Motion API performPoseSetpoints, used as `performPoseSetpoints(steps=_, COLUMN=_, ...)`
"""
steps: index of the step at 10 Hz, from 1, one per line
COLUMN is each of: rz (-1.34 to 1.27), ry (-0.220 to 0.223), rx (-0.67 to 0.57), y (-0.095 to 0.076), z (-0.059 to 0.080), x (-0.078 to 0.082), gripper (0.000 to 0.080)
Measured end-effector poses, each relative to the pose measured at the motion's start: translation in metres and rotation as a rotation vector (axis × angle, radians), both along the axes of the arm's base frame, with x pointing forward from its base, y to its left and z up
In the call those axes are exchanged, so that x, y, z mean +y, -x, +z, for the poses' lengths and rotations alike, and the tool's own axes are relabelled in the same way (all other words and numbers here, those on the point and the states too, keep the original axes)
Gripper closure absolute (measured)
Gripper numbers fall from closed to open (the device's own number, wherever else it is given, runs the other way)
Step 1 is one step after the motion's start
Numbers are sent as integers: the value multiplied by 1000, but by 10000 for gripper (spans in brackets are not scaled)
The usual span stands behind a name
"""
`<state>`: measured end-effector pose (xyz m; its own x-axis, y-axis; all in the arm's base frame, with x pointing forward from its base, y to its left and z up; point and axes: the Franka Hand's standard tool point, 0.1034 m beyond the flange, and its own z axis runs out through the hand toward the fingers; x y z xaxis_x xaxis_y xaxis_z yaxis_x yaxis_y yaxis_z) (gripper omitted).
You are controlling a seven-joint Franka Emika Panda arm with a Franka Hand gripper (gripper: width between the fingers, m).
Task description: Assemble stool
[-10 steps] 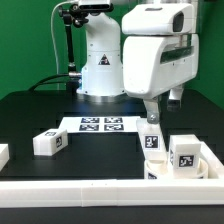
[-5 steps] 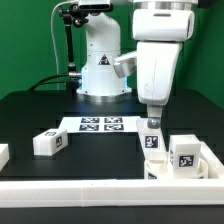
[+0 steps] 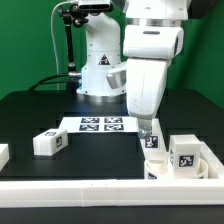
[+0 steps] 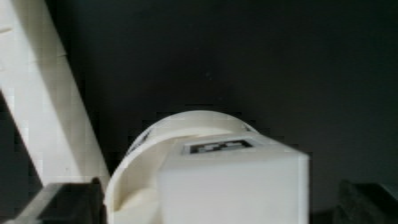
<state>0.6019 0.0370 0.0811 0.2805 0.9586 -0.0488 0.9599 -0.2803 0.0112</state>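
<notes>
In the exterior view my gripper (image 3: 148,127) hangs open just above an upright white stool leg (image 3: 151,142) with a tag on its face. A bigger tagged white stool part (image 3: 185,152) stands right of that leg, and another white piece (image 3: 157,171) lies in front of it. A further leg (image 3: 48,143) lies to the exterior view's left. In the wrist view a white part with a rounded end and a tag (image 4: 217,160) fills the space between my two dark fingertips (image 4: 71,205). The gripper (image 4: 217,206) stands wide around it, and no contact shows.
The marker board (image 3: 100,125) lies flat in front of the robot base (image 3: 100,70). A white rail (image 3: 100,190) runs along the table's front, and a white wall (image 4: 45,90) shows beside the part in the wrist view. Another white piece (image 3: 3,153) sits at the far left edge.
The arm's body has swung toward the exterior view's left and turned, while the fingers stay over the upright leg. The gripper stays open.
</notes>
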Motion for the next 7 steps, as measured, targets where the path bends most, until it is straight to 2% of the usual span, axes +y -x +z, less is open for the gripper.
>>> performPoseSetpoints(steps=4, rz=-17, ry=0, rx=3, y=1, z=-3, x=1, gripper=165)
performPoseSetpoints(steps=5, rz=-18, ry=0, rx=3, y=1, z=-3, x=0, gripper=337)
performPoseSetpoints(steps=6, rz=-18, ry=0, rx=3, y=1, z=-3, x=0, gripper=462)
performPoseSetpoints(steps=7, rz=-40, ry=0, rx=2, y=1, z=-3, x=0, gripper=462)
